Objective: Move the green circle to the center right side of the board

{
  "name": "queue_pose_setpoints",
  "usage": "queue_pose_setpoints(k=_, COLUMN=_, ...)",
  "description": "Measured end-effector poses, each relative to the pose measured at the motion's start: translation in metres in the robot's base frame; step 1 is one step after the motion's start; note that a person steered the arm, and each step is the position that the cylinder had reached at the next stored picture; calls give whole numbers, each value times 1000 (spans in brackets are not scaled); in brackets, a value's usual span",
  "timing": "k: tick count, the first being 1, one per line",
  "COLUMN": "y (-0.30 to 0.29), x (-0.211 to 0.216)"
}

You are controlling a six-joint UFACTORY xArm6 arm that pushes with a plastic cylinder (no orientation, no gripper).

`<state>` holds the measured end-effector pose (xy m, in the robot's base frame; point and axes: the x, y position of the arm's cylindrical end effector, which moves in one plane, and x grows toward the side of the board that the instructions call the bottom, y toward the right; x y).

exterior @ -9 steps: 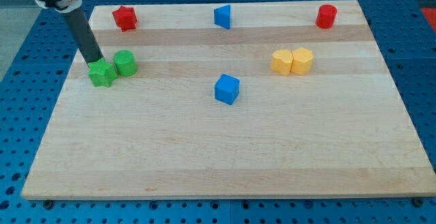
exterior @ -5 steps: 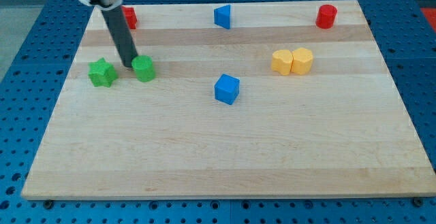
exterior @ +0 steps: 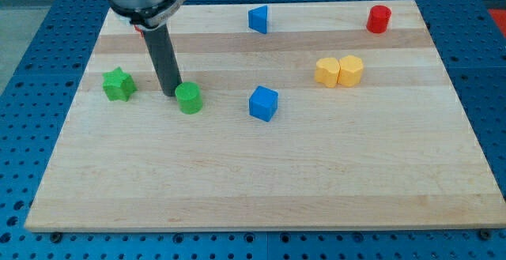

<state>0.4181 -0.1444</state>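
Now my tip (exterior: 169, 93) is pressing against the view's-left side of the green circle (exterior: 189, 99), which has been sliding rightward, away from the green star (exterior: 118, 84). No fingers exist here, only the rod, holding nothing. Circle is sitting left of the blue cube (exterior: 263, 103), well short of the bench's (exterior: 277, 181) right side.

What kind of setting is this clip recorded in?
Most likely a robotics lab bench: a wooden board sits on a blue perforated table, small coloured blocks lie scattered on it, and my tip sits just left of the green circle.
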Motion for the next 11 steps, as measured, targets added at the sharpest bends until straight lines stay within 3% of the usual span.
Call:
queue_pose_setpoints(k=2, y=30, x=35)
queue_pose_setpoints(k=5, y=120, x=8)
queue_pose_setpoints(k=7, y=174, x=57)
queue_pose_setpoints(k=11, y=136, x=102)
